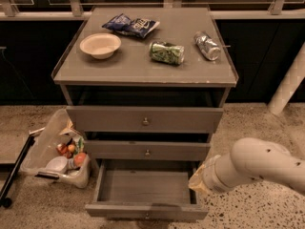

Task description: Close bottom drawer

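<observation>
The bottom drawer (145,189) of the grey cabinet is pulled out; its shallow grey tray is empty and its front (145,211) sits at the lower edge of the view. The middle drawer (147,150) and the wider top drawer (144,119) are pushed in, each with a small brass knob. My arm (252,165) comes in from the right. My gripper (196,184) is at the right side of the open drawer, mostly hidden behind the arm's wrist.
On the cabinet top (143,66) are a beige bowl (100,45), a blue chip bag (131,25), a green can (167,52) and a silver can (207,45), both lying down. A clear bin of items (59,151) stands left of the cabinet. A white post (288,85) stands right.
</observation>
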{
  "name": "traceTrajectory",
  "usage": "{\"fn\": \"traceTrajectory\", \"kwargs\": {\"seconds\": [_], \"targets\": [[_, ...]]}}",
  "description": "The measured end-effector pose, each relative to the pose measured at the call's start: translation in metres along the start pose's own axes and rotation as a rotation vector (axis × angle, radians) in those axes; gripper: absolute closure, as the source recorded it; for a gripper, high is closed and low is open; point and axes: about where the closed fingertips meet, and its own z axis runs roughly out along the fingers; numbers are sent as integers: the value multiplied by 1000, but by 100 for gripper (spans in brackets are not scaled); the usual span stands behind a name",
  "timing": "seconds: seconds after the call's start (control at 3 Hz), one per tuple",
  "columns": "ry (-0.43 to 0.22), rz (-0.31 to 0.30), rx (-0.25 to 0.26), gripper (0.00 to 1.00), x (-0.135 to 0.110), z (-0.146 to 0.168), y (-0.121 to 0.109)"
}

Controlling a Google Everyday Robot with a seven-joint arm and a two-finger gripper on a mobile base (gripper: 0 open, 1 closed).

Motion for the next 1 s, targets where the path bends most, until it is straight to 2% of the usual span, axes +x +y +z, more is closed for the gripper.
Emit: {"fn": "traceTrajectory", "kwargs": {"seconds": [0.33,0.67,1.0], "targets": [[-12,69,6,100,27,51,-3],[0,131,-17,100,63,101,-1],[0,131,-17,100,63,101,-1]]}}
